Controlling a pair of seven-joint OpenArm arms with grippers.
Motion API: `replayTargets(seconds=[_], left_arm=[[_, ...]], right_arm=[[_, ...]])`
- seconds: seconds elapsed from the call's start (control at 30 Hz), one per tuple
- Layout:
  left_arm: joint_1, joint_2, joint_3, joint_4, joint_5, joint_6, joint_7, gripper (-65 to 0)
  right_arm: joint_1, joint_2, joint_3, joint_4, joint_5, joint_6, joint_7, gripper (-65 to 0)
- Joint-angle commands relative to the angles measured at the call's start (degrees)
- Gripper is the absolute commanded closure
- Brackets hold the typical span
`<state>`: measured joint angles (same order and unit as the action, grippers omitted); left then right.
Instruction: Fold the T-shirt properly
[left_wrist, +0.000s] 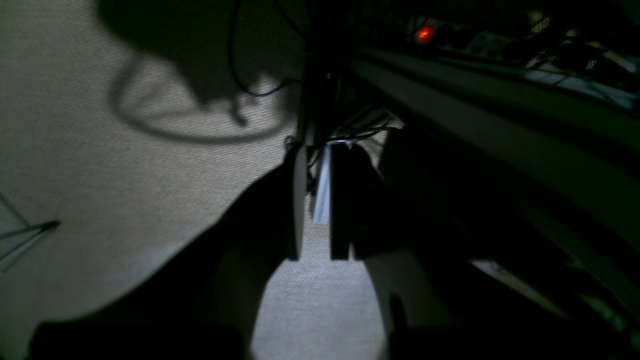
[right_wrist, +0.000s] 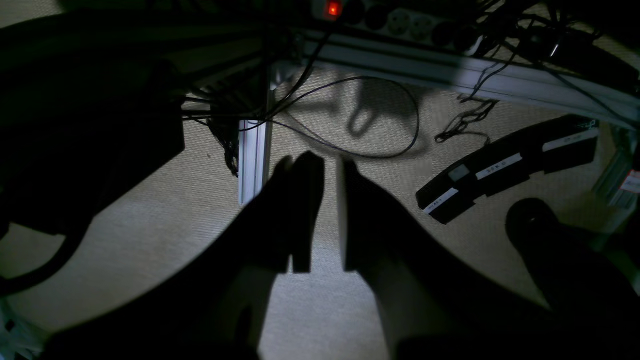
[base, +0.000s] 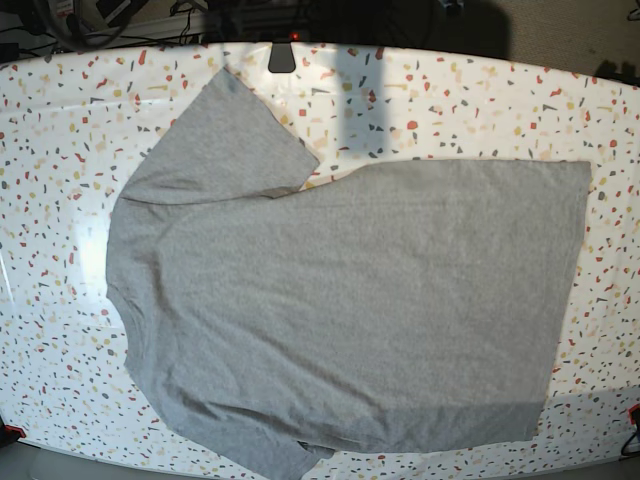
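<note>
Grey T-shirt (base: 350, 310) flat, plain side up – both arms hang off-table, jaws parted

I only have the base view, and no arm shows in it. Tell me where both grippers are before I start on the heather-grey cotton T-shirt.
Observer: The left gripper hangs off the table over beige woven carpet, with nothing between its fingers.
Operator: Now the right one.
Observer: The right gripper is over the same carpet, near an upright aluminium frame post. Its fingers are slightly apart and hold nothing.
Operator: Report what lies ahead of it.
Observer: A thin black cable loop and a long black bar with white labels lie on the floor.
</note>
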<state>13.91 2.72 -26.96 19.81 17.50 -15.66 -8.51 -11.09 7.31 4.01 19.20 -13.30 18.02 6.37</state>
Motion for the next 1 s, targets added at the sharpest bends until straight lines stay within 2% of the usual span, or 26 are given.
replayTargets(seconds=[0.0, 0.13, 0.23, 0.3, 0.4, 0.47, 0.57, 0.73, 0.87, 0.97], left_arm=[[1.29, 0.11, 0.02, 1.44, -0.04, -1.49, -0.33, -9.3], [5.35, 0.13, 0.02, 8.46, -0.35, -5.86, -0.28, -9.3], [9.25, 0.13, 0.02, 14.51, -2.47, -6.45, -0.26, -9.3], [12.02, 0.13, 0.02, 18.75, -3.06, -7.56, -0.26, -9.3], [16.13, 0.15, 0.02, 25.18, -3.04, -10.73, 0.39, -9.3], [18.67, 0.22, 0.02, 29.46, -3.08, -12.15, 2.03, -9.3], [22.51, 0.28, 0.07, 36.11, -4.04, -13.29, 4.50, -9.3], [29.99, 0.28, 0.07, 47.91, -8.11, -14.91, 4.68, -9.3], [35.89, 0.28, 0.07, 57.83, -9.27, -16.17, 4.85, -9.3], [39.45, 0.26, 0.07, 65.02, -12.17, -16.33, 8.26, -9.3]], right_arm=[[-0.85, 0.31, -0.07, 1.38, 0.22, 0.20, 0.22, -10.0], [-5.09, 0.46, -0.07, 8.20, 0.50, 0.20, 0.24, -10.0], [-9.38, 1.03, -0.07, 14.56, 1.88, 0.83, 0.24, -10.0], [-12.48, 1.70, -0.07, 19.23, 4.74, 3.04, 0.22, -10.0], [-17.22, 2.91, -0.07, 26.43, 7.15, 8.35, 0.00, -10.0], [-20.41, 3.74, 0.02, 31.28, 8.33, 11.56, -1.73, -10.0], [-25.20, 5.01, 0.04, 38.80, 11.63, 14.43, -5.01, -10.0], [-33.92, 6.67, 0.11, 50.66, 15.43, 14.95, -6.08, -10.0], [-40.11, 7.17, 1.03, 60.11, 15.47, 14.93, -8.63, -10.0], [-44.09, 7.15, 3.28, 66.90, 16.31, 14.84, -11.17, -10.0]])
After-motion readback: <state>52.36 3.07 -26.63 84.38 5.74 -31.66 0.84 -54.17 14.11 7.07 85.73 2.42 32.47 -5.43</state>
